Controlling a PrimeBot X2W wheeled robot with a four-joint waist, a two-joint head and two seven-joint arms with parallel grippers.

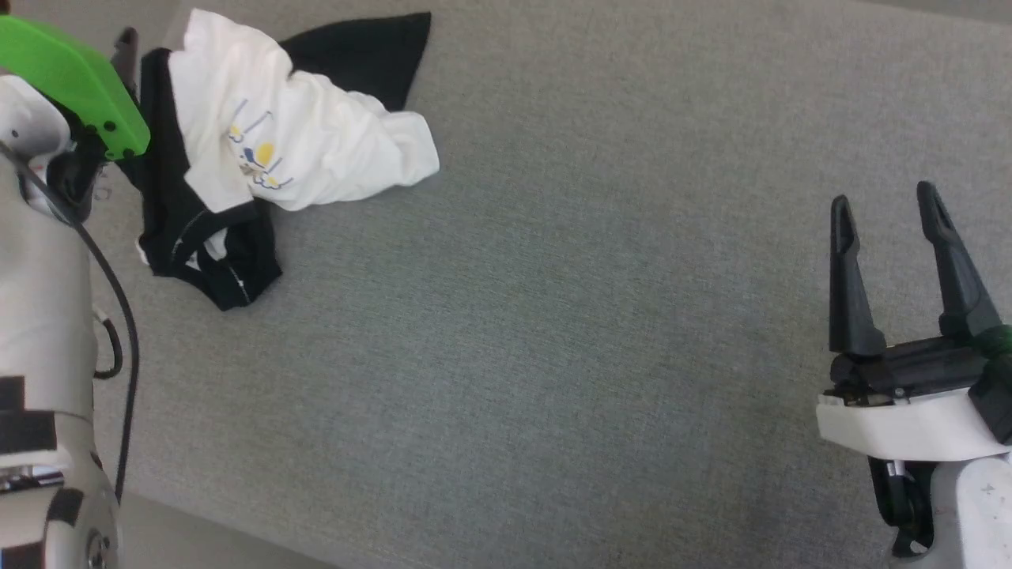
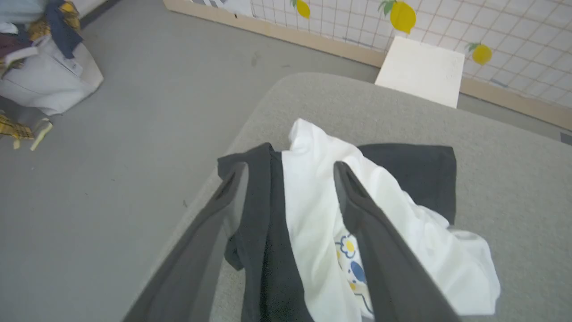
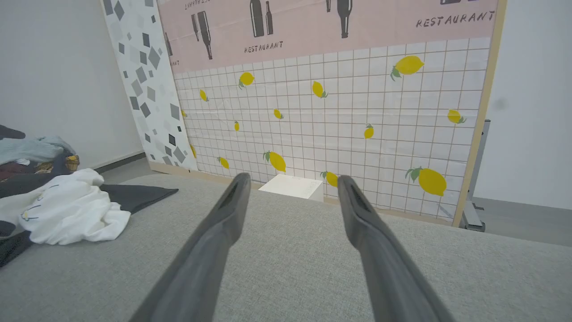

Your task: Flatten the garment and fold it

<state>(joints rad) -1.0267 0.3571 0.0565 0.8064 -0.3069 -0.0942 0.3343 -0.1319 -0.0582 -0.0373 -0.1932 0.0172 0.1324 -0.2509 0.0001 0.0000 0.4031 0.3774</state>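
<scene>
Top: grey woven cloth top [image 1: 553, 332], one corner rounded.
Floor: plain grey floor [image 2: 134, 103].
Backdrop: white-tiled panel [image 3: 339, 134] with yellow lemons; pink band [image 3: 313, 27] above it, printed with bottles and "RESTAURANT"; wooden frame.
Side: diamond panel [image 3: 143, 76], white with grey shapes.
Wall: plain white wall [image 3: 53, 67].
Box: white box [image 3: 292, 186] at the tiled panel's foot.
Corner: pale bag [image 2: 49, 80] heaped with clothes.
Light: soft, even.

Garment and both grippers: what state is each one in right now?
garment: crumpled in a heap near the edge of the grey surface, print showing, not flattened or folded.
left gripper: open, fingers over the garment, not closed on it.
right gripper: open, empty, over bare grey surface, apart from the garment.
pale bag: on the floor, stuffed with clothes.
</scene>
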